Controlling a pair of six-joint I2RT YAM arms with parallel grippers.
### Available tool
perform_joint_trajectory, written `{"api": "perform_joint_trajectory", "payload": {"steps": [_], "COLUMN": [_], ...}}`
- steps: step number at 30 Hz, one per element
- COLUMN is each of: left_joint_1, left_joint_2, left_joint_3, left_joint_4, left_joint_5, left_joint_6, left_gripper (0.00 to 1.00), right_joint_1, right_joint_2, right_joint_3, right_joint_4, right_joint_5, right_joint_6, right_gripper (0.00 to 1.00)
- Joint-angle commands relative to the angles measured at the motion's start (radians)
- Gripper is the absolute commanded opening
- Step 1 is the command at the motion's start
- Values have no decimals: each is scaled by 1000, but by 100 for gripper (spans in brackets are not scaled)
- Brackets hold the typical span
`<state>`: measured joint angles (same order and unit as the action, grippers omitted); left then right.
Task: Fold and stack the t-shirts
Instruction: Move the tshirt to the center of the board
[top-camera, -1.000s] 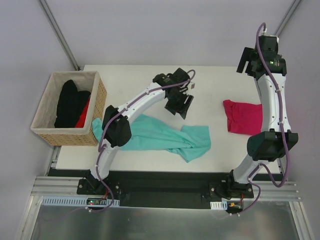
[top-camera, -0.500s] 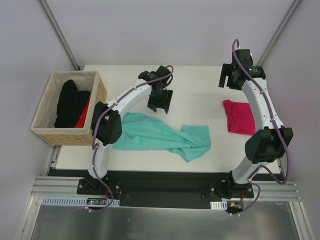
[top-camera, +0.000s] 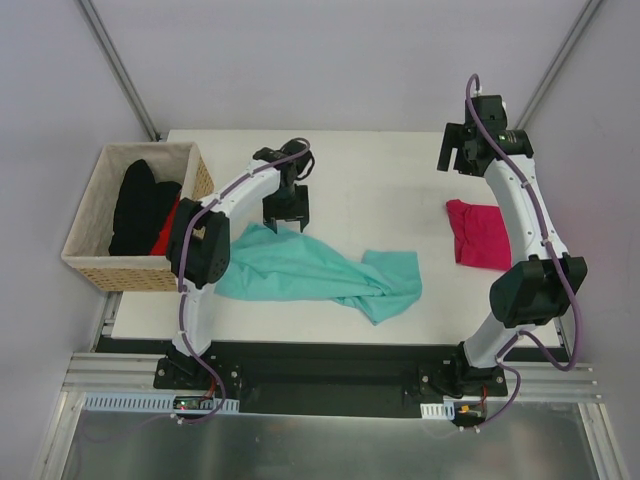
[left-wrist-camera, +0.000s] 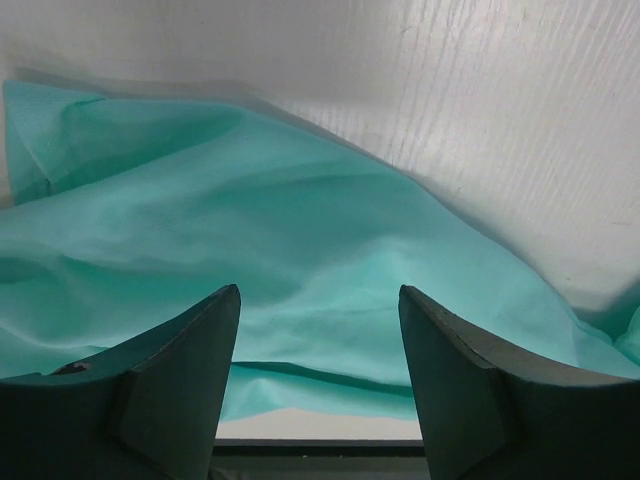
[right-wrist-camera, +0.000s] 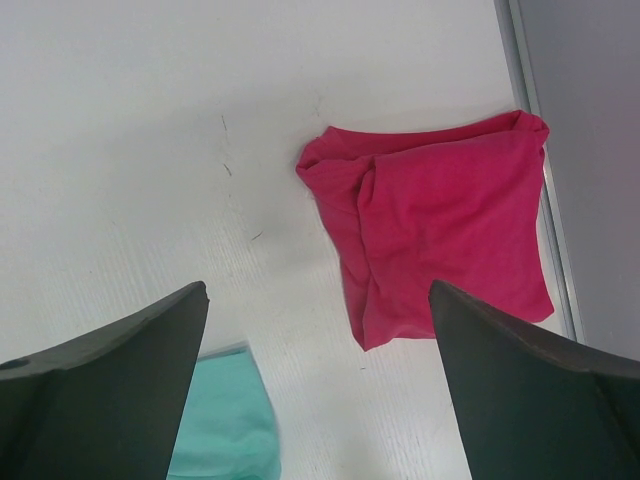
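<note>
Hovering open over the rumpled teal-green cloth t-shirt (top-camera: 318, 272), the left tool (left-wrist-camera: 318, 296) should pinch only its far edge, then spread it flat.

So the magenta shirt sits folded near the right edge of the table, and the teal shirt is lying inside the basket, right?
Not quite. The teal shirt is not inside the basket; it lies spread out on the table beside the basket, as the top external view shows. The magenta shirt does sit folded near the table's right edge.
</note>
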<state>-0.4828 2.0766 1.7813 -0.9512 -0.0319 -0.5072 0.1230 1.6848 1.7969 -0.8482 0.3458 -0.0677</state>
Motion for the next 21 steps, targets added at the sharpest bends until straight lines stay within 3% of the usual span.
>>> {"api": "perform_joint_trajectory", "payload": {"steps": [1,14,21], "left_joint_1": [39,165,170], "left_joint_2": [-15,86,119], "left_joint_3": [42,63,47], "left_joint_4": [-11,5,9], "left_joint_5": [-42,-11,12], "left_joint_6": [-30,-13,-13], "left_gripper": [64,64,57], "right_joint_1": [-2,0,-2], "right_joint_2": [-30,-14,7], "right_joint_3": [41,84,139], "right_joint_4": [1,-43,-74], "right_joint_5": [5,50,68], "right_joint_6": [2,-15,-18], "right_gripper": [97,97,97]}}
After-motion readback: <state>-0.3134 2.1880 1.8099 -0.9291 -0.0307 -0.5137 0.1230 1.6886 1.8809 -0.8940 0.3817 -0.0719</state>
